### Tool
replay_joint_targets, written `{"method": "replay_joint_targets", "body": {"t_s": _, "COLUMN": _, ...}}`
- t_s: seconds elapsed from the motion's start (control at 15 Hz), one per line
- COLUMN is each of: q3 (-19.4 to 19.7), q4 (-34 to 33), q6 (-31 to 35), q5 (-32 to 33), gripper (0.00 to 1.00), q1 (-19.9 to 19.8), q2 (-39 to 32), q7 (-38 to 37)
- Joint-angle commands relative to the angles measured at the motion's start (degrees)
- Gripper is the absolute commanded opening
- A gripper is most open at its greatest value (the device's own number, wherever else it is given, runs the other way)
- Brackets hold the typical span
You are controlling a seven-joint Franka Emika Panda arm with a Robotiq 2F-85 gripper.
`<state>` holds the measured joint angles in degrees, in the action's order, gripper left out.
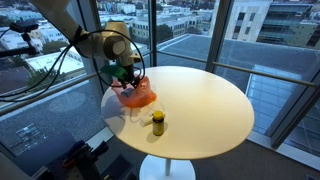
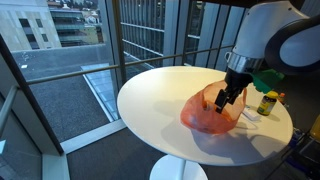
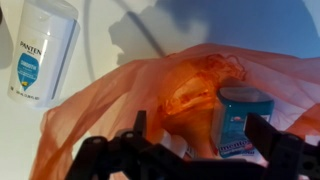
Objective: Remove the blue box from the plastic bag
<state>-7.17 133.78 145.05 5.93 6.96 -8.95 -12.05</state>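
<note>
jaws spread wide above orange plastic bag (image 3: 130, 100) on round white surface (image 1: 210, 100), holding nothing. blue box (image 3: 242, 120) sits inside the bag. pantene bottle (image 3: 42, 50) just beside bag.

A yellow bottle (image 1: 158, 123) and a white Pantene bottle (image 3: 42, 50) rest on the round table (image 1: 205, 95).

The arm (image 1: 62, 15) reaches in over the tabletop (image 1: 205, 105) and bends down at the wrist (image 2: 248, 52). The gripper (image 2: 224, 100) therefore points almost straight down, low over the surface and just inside the edge on the side the arm comes from. In the wrist view its two dark fingers (image 3: 265, 140) stand wide apart, jaws spread, clamped on nothing.
</note>
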Motion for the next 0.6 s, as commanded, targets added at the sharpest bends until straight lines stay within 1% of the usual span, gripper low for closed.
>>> {"method": "replay_joint_targets", "body": {"t_s": 0.0, "q3": 0.89, "q4": -1.39, "q6": 0.96, "q5": 1.21, "gripper": 1.00, "q1": 1.33, "q2": -1.68, "q7": -1.54}}
{"method": "replay_joint_targets", "body": {"t_s": 0.53, "q3": 1.11, "q4": -4.06, "q6": 0.59, "q5": 1.82, "gripper": 1.00, "q1": 3.58, "q2": -4.22, "q7": -1.96}}
